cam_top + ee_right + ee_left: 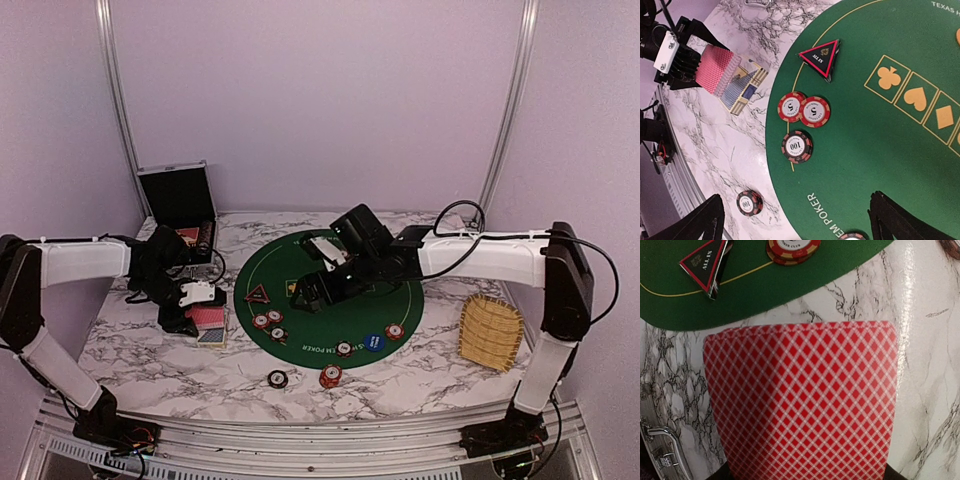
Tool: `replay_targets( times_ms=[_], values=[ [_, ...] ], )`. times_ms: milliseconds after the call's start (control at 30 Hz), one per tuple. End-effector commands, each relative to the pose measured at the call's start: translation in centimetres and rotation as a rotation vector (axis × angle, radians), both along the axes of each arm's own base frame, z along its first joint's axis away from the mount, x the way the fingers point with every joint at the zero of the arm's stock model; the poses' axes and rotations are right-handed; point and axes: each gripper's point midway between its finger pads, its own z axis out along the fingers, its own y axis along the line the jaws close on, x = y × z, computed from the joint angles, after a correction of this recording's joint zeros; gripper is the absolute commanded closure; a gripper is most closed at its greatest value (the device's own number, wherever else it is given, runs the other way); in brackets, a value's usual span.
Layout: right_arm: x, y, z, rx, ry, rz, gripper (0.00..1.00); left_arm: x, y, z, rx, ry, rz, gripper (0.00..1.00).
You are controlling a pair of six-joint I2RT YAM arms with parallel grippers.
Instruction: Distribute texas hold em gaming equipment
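At the far left corner of your marble counter you have a black case standing open, lid up. A round green mat lies mid-counter. A wicker tray sits near its right edge, not touching.

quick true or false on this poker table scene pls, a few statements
1. The left gripper is shut on a red-backed deck of cards. True.
2. The triangular marker lies off the green mat. False: it lies on the mat.
3. The right gripper is open and empty. True.
4. The wicker tray sits on the green mat. False: it sits on the marble table, right of the mat.
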Motion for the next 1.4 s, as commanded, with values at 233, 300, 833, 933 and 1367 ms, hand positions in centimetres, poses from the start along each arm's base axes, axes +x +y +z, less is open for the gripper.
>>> replay_targets(
  times_ms=[233,300,833,933,1367],
  values=[
    [1.9,5.8,3.5,0.423,0.259,0.048,0.01,0.7,-3.9,5.9,-0.146,-0.033,-0.001,1.00],
    [2.2,6.6,3.6,0.464,0.280,0.058,0.01,0.7,-4.2,6.0,-0.145,-0.031,-0.007,1.00],
    [2.8,9.6,4.0,0.644,0.435,0.098,0.08,1.7,-7.6,7.5,-0.154,-0.035,-0.044,1.00],
    [2.8,9.8,4.2,0.665,0.448,0.106,0.09,1.8,-7.9,7.5,-0.150,-0.036,-0.046,1.00],
    [3.1,10.7,3.1,0.682,0.508,0.110,0.18,2.3,-9.0,8.0,-0.153,-0.049,-0.048,1.00]
  ],
)
